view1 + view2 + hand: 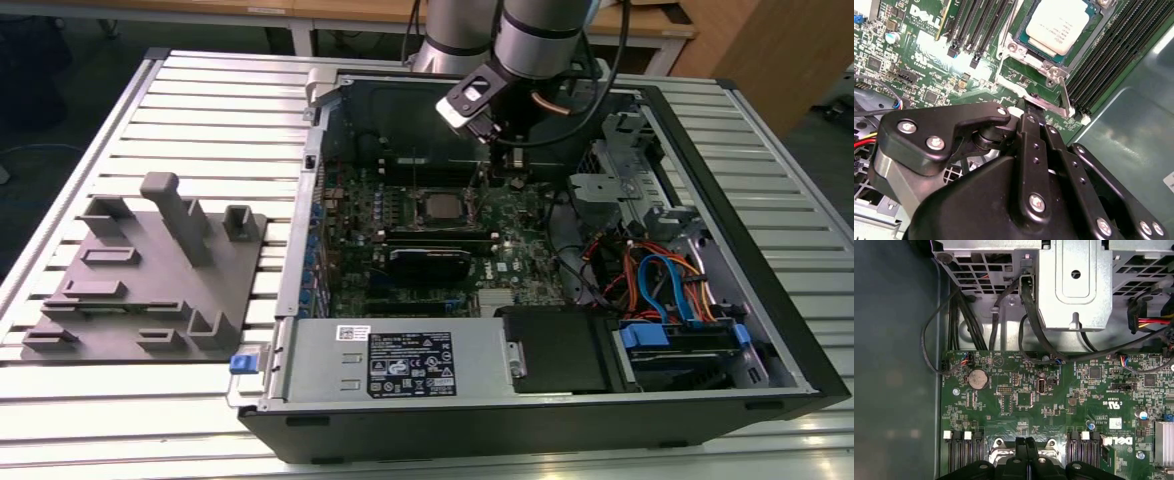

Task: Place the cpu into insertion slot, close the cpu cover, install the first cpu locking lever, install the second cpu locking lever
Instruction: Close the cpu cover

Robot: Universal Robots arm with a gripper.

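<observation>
Gripper (pixel 1029 107), jaws closed, nothing between. Cpu (pixel 1061 25), 8 o'clock from it in exterior view, seated in slot (pixel 1040 50): light, rigid, fragile; hold by edges.

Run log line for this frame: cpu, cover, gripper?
cpu: seated | cpu cover: flat around it | gripper: shut, at cover's edge | locking lever: beside gripper

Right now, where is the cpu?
The cpu sits in the insertion slot, framed by the cpu cover, memory slots flanking it in the second wrist view. In the exterior view it lies mid-board, toward the exterior view's left of the gripper.
</observation>
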